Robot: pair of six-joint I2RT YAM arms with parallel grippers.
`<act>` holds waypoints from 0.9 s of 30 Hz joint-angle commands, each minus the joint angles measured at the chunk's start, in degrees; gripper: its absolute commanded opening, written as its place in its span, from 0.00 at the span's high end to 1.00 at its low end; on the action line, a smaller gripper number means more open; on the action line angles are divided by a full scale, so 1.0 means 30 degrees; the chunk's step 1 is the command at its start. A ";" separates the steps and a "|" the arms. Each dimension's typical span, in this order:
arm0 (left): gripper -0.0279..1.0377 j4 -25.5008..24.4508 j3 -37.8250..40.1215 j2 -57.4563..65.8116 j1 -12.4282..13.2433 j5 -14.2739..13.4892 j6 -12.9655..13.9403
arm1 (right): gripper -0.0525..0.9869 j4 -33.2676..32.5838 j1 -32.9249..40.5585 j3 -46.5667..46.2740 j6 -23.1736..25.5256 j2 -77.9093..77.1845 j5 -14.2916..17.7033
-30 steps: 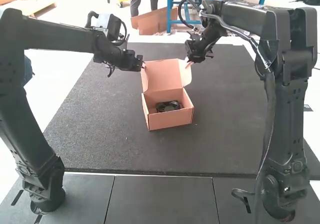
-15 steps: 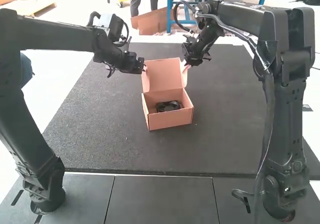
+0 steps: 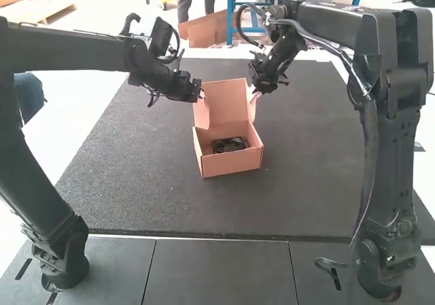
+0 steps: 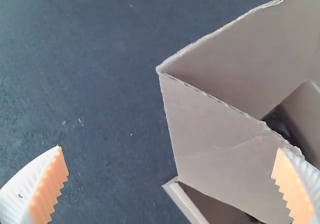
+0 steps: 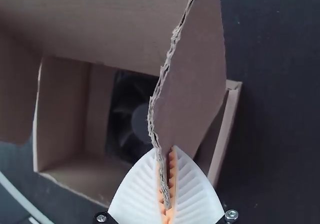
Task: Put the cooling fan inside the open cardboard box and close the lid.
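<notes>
Right claw [image 5: 167, 156] clamps lid flap [image 5: 192, 84]; left claw [image 4: 167, 176] wide; fan [image 5: 131, 121] in box [image 3: 231, 161].

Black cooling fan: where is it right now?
In the high view, the black cooling fan lies inside the open brown cardboard box, midway on the dark mat.

Cardboard box [image 3: 228, 161] rests mid dark mat [image 3: 136, 176], mat on table [image 3: 217, 271]

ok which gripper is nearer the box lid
Right. The right gripper is shut on the side flap of the lid; the left gripper hangs open at the opposite edge, contact unclear.
</notes>
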 commanded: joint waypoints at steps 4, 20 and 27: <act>0.06 0.0028 -0.0778 -0.0815 -0.0613 -0.0021 -0.0021 | 0.96 -0.0214 0.0244 -0.1023 0.0250 -0.1356 -0.0198; 0.06 0.0233 -0.2565 -0.1957 -0.0730 -0.0519 0.0096 | 0.96 0.0489 0.0362 -0.3806 0.0221 -0.2879 -0.0843; 0.06 0.0585 -0.3063 -0.2250 -0.0848 -0.0519 0.0155 | 0.96 0.0870 0.0772 -0.4392 0.0221 -0.3026 -0.1341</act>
